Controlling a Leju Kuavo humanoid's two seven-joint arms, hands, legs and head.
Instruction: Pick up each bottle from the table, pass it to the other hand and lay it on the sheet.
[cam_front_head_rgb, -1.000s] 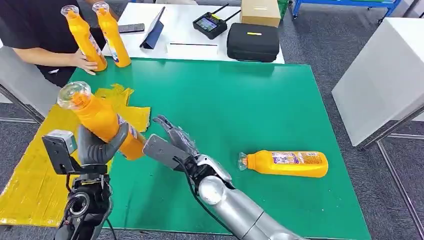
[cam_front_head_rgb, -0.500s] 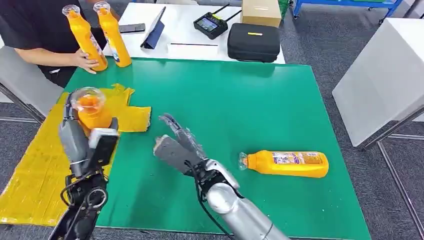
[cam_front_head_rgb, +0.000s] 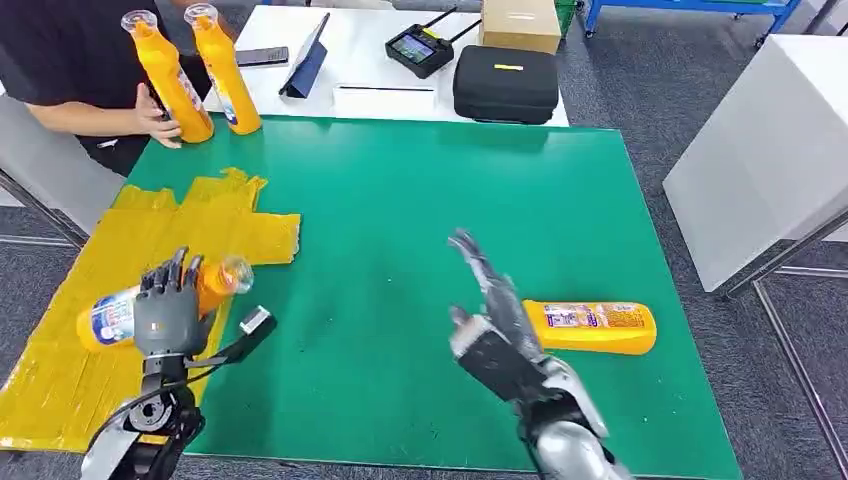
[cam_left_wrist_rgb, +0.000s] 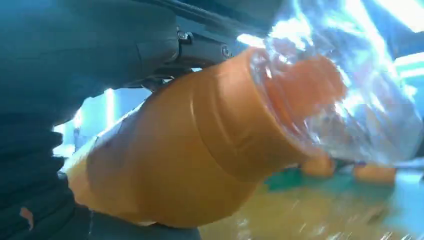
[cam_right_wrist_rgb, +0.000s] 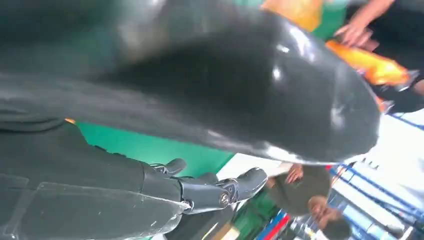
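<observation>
My left hand (cam_front_head_rgb: 168, 312) grips an orange bottle (cam_front_head_rgb: 108, 316) with a clear cap, held lying sideways low over the yellow sheet (cam_front_head_rgb: 120, 250) at the table's left. The left wrist view shows that bottle (cam_left_wrist_rgb: 190, 150) close up against the hand. My right hand (cam_front_head_rgb: 492, 318) is open, fingers spread, raised above the green mat (cam_front_head_rgb: 420, 210) just left of a second orange bottle (cam_front_head_rgb: 590, 328) lying on its side. Its fingers (cam_right_wrist_rgb: 215, 192) hold nothing in the right wrist view.
A person at the far left holds one of two upright orange bottles (cam_front_head_rgb: 170, 75) at the mat's back corner. A white table behind carries a black case (cam_front_head_rgb: 506, 84), a box (cam_front_head_rgb: 520, 24) and a controller (cam_front_head_rgb: 420, 48). A white cabinet (cam_front_head_rgb: 770, 150) stands to the right.
My left hand has swung the bottle from upright down to lying over the sheet. My right hand has moved right, away from it, to beside the lying bottle.
</observation>
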